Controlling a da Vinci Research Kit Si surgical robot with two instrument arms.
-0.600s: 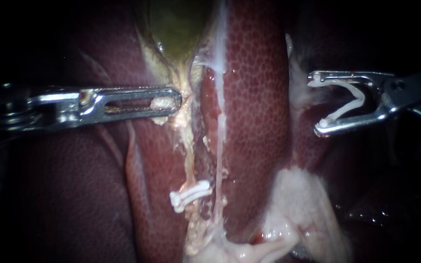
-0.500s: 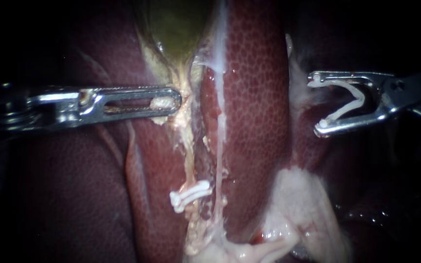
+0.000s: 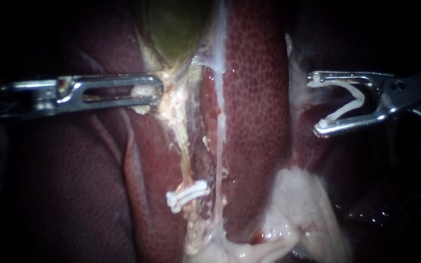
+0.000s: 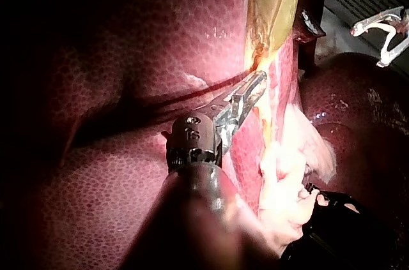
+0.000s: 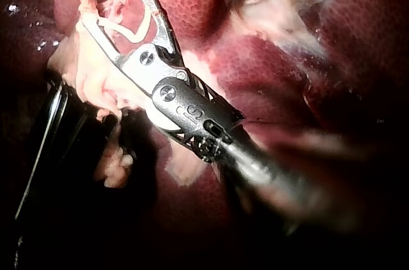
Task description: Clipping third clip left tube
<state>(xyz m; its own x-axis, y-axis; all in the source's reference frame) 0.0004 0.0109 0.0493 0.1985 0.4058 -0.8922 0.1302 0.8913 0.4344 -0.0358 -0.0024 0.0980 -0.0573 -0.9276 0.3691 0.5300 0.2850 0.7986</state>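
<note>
My left instrument (image 3: 147, 92) has its slotted jaws shut on pale tissue at the lower end of the green gallbladder (image 3: 174, 29), drawing it leftward. Below it the left tube (image 3: 186, 156) runs down as a pale strand and carries two white clips (image 3: 187, 194). A thinner right tube (image 3: 219, 160) lies beside it. My right instrument (image 3: 317, 103) hovers off to the right over the liver (image 3: 254, 97), its jaws wide apart and holding an open white clip (image 3: 349, 100). That loaded clip (image 5: 124, 27) also shows in the right wrist view, and the left instrument (image 4: 252, 88) in the left wrist view.
Whitish fatty tissue (image 3: 298, 204) spreads at the lower right, where the tubes end. Dark liver lobes (image 3: 64, 185) fill the left side. In the left wrist view my right instrument (image 4: 383, 27) hangs well beyond the gallbladder (image 4: 271, 2).
My left instrument has pulled left and slightly up, stretching the pale tissue with it; the clips on the tube shifted slightly left. My right instrument has not moved.
</note>
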